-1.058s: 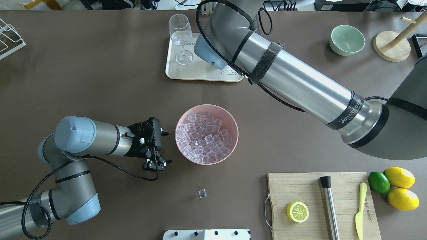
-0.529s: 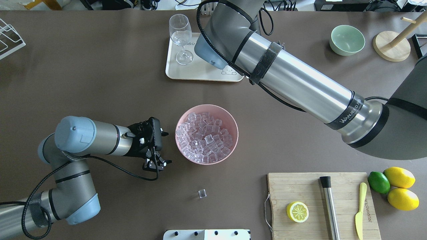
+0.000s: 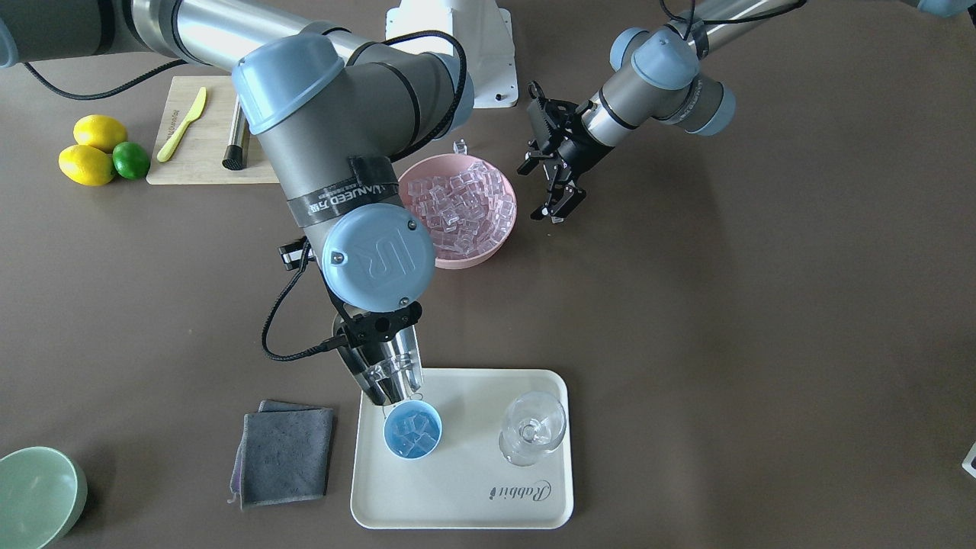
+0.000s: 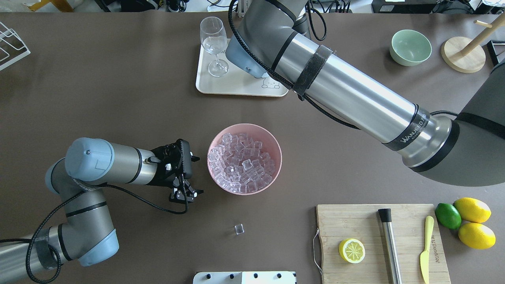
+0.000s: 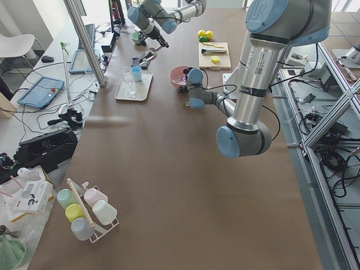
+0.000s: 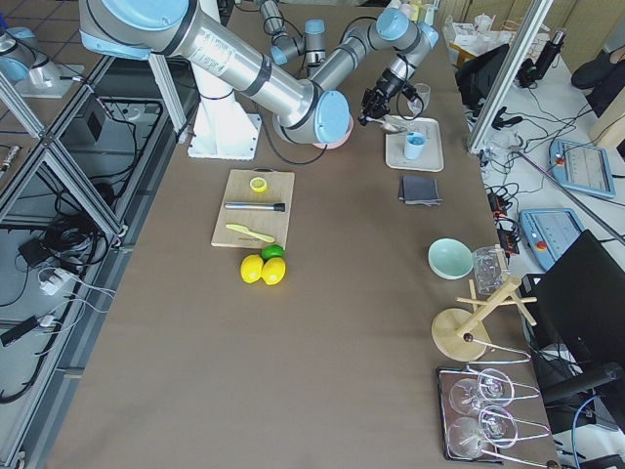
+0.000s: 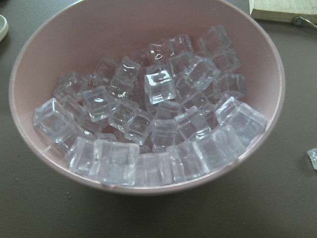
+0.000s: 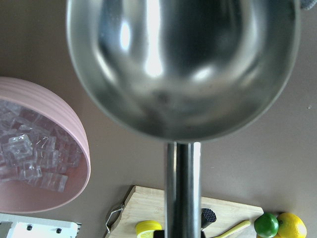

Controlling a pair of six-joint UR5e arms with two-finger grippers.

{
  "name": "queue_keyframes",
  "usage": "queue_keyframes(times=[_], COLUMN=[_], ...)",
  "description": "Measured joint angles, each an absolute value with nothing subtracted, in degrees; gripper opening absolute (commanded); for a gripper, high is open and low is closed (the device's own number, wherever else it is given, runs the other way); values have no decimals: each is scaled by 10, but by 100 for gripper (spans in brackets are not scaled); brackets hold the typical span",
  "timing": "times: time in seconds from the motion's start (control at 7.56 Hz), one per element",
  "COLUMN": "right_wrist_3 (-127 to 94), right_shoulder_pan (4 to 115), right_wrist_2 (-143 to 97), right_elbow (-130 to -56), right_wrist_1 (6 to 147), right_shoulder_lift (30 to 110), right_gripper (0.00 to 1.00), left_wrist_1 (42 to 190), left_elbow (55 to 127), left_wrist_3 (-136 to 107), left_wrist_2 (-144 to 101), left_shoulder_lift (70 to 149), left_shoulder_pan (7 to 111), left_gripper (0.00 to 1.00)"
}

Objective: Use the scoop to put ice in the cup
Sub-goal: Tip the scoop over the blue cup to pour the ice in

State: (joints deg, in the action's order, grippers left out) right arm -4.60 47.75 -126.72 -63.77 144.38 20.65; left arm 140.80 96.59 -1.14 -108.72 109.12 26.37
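tipping the scoop out over the cup

i read this as the pour. the scoop is tipped steeply, with its lip just over the upper rim of the cup. the cup stands low and centre in the front-facing view, on the cream tray. a few cubes of ice lie in the cup, and the bulk sits in the pink bowl at mid-frame. one stray cube lies on the worktop, below the bowl in the overhead view. in the right wrist view the trough looks bare, so i judge the load is out.

to do it well i would keep the lip inside the rim and tilt slowly. i would then lift straight up before swinging away, minding the stemmed glass just beside the cup.

the right arm reaches down from the upper left of the front-facing view, wrist bent downward. the right hand is clenched on the scoop's handle. the left hand hangs spread and empty just beside the bowl, touching nothing.
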Motion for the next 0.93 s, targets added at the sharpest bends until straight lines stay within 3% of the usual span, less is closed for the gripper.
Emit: queue_keyframes(times=[0.93], right_wrist_3=[13], right_shoulder_pan=[476], right_wrist_2=[-1266], right_elbow=[-640], right_wrist_1=[1484], right_shoulder_lift=[211], right_gripper=[0], left_wrist_1=[1408], left_elbow=[966], left_wrist_3=[-11], left_wrist_2=[-1086], left_shoulder_lift=[1092], left_shoulder_pan=[264], left_gripper=[98])
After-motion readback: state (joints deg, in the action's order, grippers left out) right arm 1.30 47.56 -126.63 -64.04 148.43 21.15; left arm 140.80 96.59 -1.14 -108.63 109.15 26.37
